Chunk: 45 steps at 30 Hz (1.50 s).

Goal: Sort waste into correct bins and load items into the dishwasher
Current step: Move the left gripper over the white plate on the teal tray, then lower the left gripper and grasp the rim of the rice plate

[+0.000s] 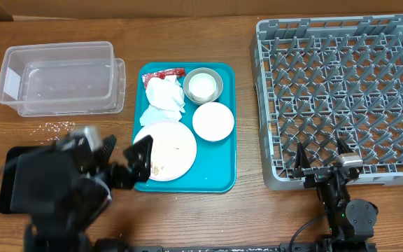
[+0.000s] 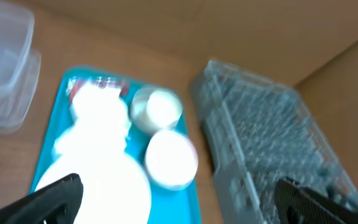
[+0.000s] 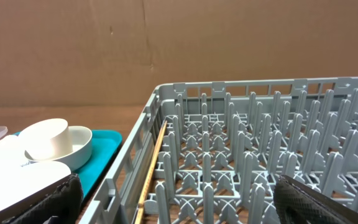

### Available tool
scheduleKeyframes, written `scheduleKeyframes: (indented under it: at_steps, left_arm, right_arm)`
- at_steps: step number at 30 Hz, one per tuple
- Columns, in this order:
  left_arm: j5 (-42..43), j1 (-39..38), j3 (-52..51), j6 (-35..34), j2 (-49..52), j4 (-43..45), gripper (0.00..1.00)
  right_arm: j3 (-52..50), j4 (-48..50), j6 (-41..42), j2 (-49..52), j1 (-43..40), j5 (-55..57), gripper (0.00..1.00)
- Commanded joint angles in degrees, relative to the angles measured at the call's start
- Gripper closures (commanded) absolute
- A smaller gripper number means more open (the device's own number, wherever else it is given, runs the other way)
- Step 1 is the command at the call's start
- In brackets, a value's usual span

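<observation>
At table centre, the teal tray (image 1: 219, 168) lies with its long axis running from the near edge to the far edge. On it:

- The red wrapper (image 1: 164, 73) lies at the far left corner, with its long axis across the tray.
- The napkins (image 1: 165, 99) are bunched just nearside of the wrapper.
- The grey bowl (image 1: 218, 80) sits at the far right and holds the white cup (image 1: 201, 87). In the right wrist view the cup leans inside the bowl.
- The small white bowl (image 1: 213, 121) sits upright, just nearside of the grey bowl.
- The plate (image 1: 166, 148) lies flat at the near left, with a few specks on it.

The clear tub (image 1: 58, 75) stands left of the tray, with its long axis left to right. Rice grains (image 1: 58, 127) lie on the table just in front of it. The black tray (image 1: 5, 185) is partly hidden under the left arm.

The left gripper (image 1: 125, 155) points to the far edge, angled slightly right, fingers spread wide and holding nothing.

The dish rack (image 1: 341, 98) occupies the right side. The right gripper (image 1: 322, 159) sits at the rack's near wall and points to the far edge, fingers apart and holding nothing.
</observation>
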Motion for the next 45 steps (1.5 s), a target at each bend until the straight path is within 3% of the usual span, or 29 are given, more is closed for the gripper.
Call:
scheduleKeyframes:
  at_steps: [1,7,13,17,22,24,32,38,45]
  left_arm:
    - [-0.9,-0.4,10.1,8.2,11.1,-8.0,0.00]
    - [2.7,-0.4,24.9,9.5,28.3,-23.1,0.00]
    - [12.8,-0.6,27.3,11.6,35.4,-24.2,0.00]
    - [1.6,-4.3,27.3,10.6,36.2,-26.5,0.00]
    - [-21.6,-15.0,27.3,0.1,36.6,-29.9,0.00]
    - [-26.3,-18.7,27.3,-3.2,37.2,-29.8,0.00]
    - [-25.9,-24.9,27.3,-4.2,40.1,-23.8,0.00]
    - [-18.3,-25.5,27.3,-1.6,43.7,-23.3,0.00]
    - [-22.5,-32.7,27.2,-2.6,50.7,-25.7,0.00]
  right_arm:
    - [-0.6,0.3,-0.2,-0.6,-0.4,0.5,0.00]
    - [-0.6,0.3,-0.2,-0.6,-0.4,0.5,0.00]
    - [-0.6,0.3,-0.2,-0.6,-0.4,0.5,0.00]
    - [-0.6,0.3,-0.2,-0.6,-0.4,0.5,0.00]
    - [-0.6,0.3,-0.2,-0.6,-0.4,0.5,0.00]
    - [-0.6,0.3,-0.2,-0.6,-0.4,0.5,0.00]
    - [-0.6,0.3,-0.2,-0.6,-0.4,0.5,0.00]
    - [-0.6,0.3,-0.2,-0.6,-0.4,0.5,0.00]
    - [-0.6,0.3,-0.2,-0.6,-0.4,0.5,0.00]
